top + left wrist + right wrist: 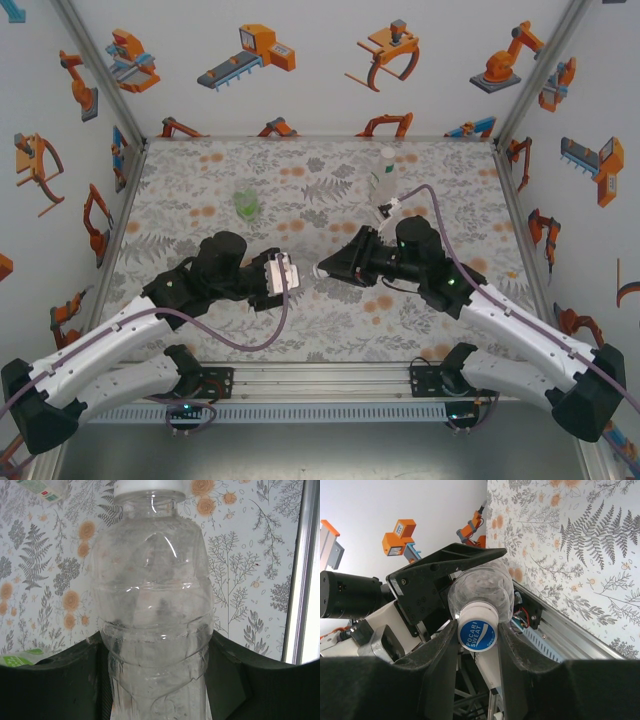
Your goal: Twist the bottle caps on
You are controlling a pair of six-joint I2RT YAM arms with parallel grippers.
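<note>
Right wrist: bottle [481, 586] end-on, cap [477, 634] nearest

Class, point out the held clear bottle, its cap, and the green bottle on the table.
clear bottle [152, 605]: left wrist view, mid body.
cap [478, 632]: right wrist view, blue top face.
green bottle [246, 205]: top external view, body.

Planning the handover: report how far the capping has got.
Done, it seems: the labelled bottle stands at the back with a white top. In hand: the left fingers hold a clear bottle, and the right fingers are shut on its cap, which sits on the neck; how tight, I cannot tell. Left: the green bottle, whose top is too small to judge.
</note>
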